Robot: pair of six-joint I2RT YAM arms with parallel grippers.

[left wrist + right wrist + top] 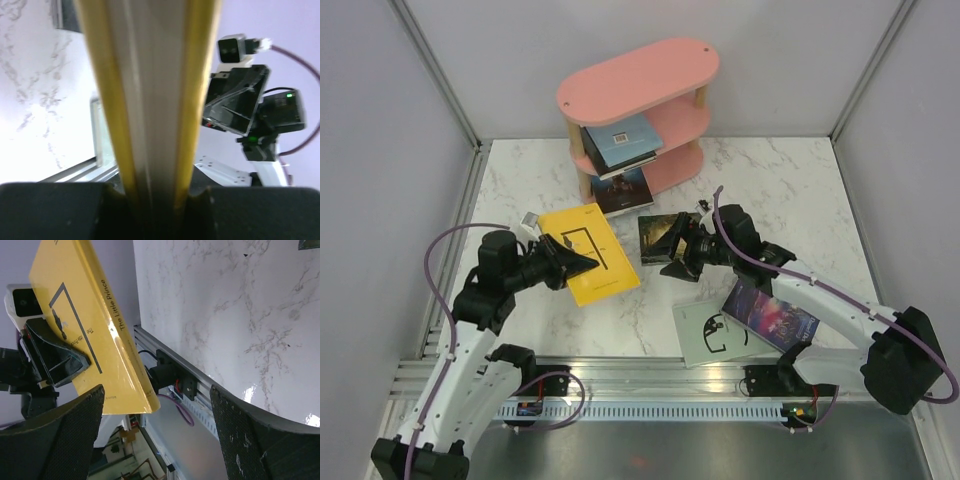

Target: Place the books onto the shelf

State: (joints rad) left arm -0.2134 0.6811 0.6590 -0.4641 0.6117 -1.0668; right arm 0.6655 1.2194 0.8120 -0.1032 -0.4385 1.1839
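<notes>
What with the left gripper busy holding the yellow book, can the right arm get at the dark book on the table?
Probably yes: the right gripper is open right beside the dark book, which lies flat with nothing on top; the yellow book is held alongside.

Pale grey panel walls (380, 120) are closing me in on three sides, meeting at slanted aluminium posts (438, 75), while a white marble-patterned table (780, 180) is stretching out in front of me. Bright light is throwing a glare (308, 420) off the polished marble, and an aluminium rail (650, 372) with a slotted white cable duct (670, 411) is running along the near edge.
</notes>
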